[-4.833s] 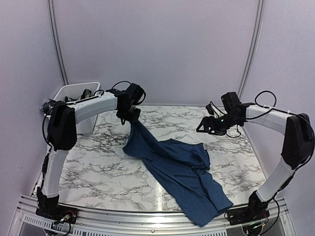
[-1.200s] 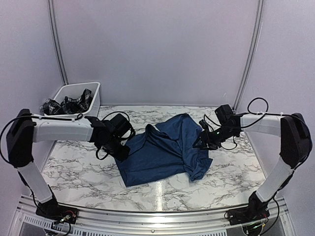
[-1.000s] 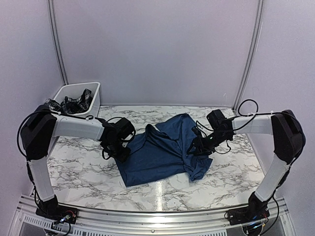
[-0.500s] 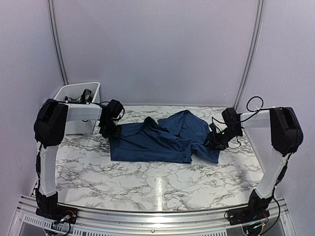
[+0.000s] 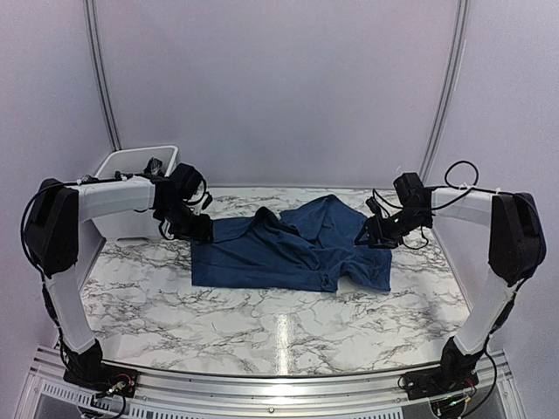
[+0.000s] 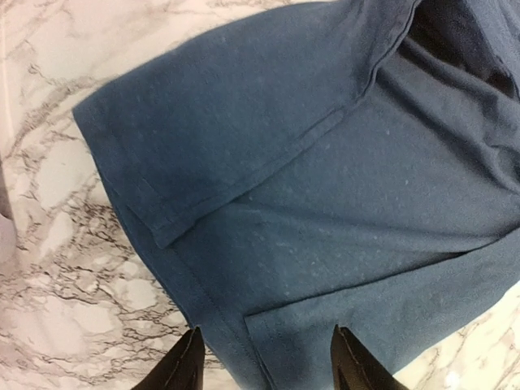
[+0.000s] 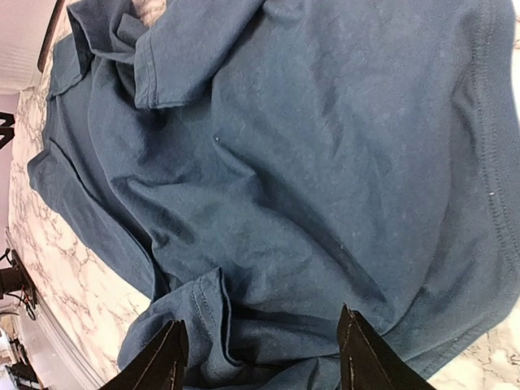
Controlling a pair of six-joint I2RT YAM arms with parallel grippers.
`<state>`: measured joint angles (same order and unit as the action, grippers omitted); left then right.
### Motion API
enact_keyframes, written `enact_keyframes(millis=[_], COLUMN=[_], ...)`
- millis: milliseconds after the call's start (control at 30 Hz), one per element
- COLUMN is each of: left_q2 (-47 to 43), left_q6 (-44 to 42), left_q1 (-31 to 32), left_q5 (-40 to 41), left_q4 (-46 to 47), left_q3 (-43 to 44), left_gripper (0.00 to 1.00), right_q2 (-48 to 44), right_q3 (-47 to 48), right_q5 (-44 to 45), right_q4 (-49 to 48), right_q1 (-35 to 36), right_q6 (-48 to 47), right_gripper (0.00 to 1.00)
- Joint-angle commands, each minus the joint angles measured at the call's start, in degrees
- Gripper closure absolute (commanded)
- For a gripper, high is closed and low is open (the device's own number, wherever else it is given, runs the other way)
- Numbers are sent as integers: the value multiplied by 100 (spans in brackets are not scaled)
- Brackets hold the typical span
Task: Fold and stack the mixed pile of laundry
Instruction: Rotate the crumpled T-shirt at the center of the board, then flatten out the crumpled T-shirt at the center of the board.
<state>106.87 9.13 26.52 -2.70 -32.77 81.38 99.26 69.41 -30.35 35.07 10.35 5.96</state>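
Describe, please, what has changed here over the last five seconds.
The navy t-shirt, earlier trailing from the left gripper toward the near right edge, was drawn back and spread sideways by both arms. Neither holds it now: the left gripper and the right gripper hover open above it. The white bin stayed put.

From the top camera I get a bright, even picture. The light is soft and comes from above. A white shiny streak of glare sits on the near part of the table [image 5: 281, 336]. Shadows on the marble are faint and grey. The deep folds of the navy t-shirt [image 5: 288, 249] look almost black. Both wrist pictures are a bit grainy, but I can see the stitches. The top left corner of my right wrist picture is washed out and pale.
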Motion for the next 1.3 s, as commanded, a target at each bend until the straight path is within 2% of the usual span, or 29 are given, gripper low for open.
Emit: enact_keyframes(millis=[0, 133, 367, 567, 700, 867, 967, 1100, 1267], left_q2=[303, 505, 440, 405, 138, -412, -733, -1260, -1726], left_q6=[232, 413, 344, 416, 205, -202, -552, -1119, -1350], left_q1=[-7, -7, 10, 34, 252, 718, 1169, 2125, 3083], left_q5=[-489, -541, -735, -872, -668, -284, 60, 672, 1255], left_q4=[-139, -213, -310, -442, -411, -410, -414, -337, -477], left_q3=[-190, -148, -419, -667, -726, -967, -1290, -1887, -2399], left_gripper=[44, 45, 56, 49, 72, 86, 100, 100, 100], right_q2=[82, 54, 32, 56, 80, 110, 111, 88, -72], right_q3=[-34, -174, -253, -256, -315, -414, -452, -463, -580], right_q5=[-164, -133, -119, -114, -112, -135, -140, -150, -138], right_q4=[109, 110, 66, 68, 49, 13, -9, 36, 142], right_q1=[65, 63, 47, 20, 15, -2, -35, -67, -89], right_q6=[-150, -175, -147, -147, -122, -86, -61, -21, 23], right_gripper=[41, 41, 41, 41, 41, 41, 41, 41, 41])
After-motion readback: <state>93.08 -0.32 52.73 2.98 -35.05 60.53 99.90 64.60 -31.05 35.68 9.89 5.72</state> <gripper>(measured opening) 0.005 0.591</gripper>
